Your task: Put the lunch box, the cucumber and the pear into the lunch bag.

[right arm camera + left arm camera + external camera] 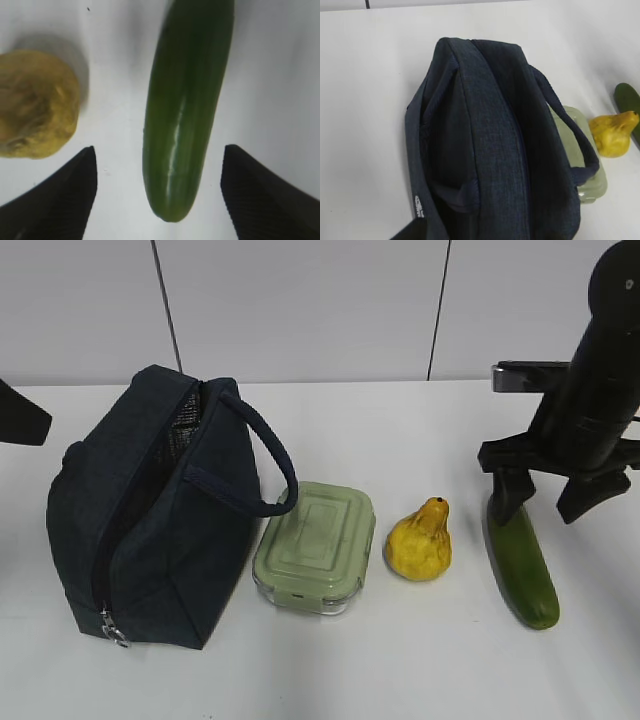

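The navy lunch bag (pixel 150 530) stands at the left with its zipper open and its strap handle (pixel 270 455) looping right; it fills the left wrist view (pixel 495 150). The green-lidded lunch box (pixel 315 545) lies right beside it and also shows in the left wrist view (pixel 594 186). The yellow pear (pixel 420 540) (pixel 35 105) (pixel 612 132) sits right of the box. The cucumber (pixel 525 570) (pixel 185 110) lies at the far right. My right gripper (pixel 543 505) (pixel 158 147) is open, its fingers straddling the cucumber's far end without touching it. Of my left gripper, only a dark part (pixel 20 415) shows at the left edge.
Everything rests on a white table (pixel 400 670), with a pale panelled wall (pixel 300 300) behind. The bag's metal zipper ring (pixel 115 635) hangs at its front lower corner. The cucumber's end also shows in the left wrist view (pixel 627 100).
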`<action>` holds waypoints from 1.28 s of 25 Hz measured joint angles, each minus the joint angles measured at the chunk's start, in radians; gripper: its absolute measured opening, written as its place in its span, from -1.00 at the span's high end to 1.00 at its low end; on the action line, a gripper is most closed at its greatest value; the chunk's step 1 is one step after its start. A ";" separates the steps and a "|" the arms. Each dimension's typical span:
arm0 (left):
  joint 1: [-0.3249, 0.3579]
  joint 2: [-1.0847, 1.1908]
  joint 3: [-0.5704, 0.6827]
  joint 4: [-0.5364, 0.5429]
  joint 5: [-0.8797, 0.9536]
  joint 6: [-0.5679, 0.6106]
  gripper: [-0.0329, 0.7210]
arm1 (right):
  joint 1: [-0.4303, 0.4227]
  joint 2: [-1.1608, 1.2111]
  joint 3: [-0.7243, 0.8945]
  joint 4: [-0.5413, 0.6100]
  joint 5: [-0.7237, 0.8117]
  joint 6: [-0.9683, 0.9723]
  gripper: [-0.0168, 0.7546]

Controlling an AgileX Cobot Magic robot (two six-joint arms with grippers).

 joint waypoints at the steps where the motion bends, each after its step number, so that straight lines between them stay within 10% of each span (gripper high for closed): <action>1: 0.000 0.000 0.000 0.003 0.000 0.000 -0.19 | 0.007 0.010 0.000 0.000 -0.015 0.009 -0.57; 24: -0.001 0.000 0.000 0.019 -0.013 0.000 -0.19 | 0.009 0.199 -0.002 -0.031 -0.104 0.055 -0.56; 32: -0.001 0.000 0.000 0.020 -0.010 0.000 -0.19 | 0.009 0.215 -0.004 -0.058 -0.091 0.055 -0.10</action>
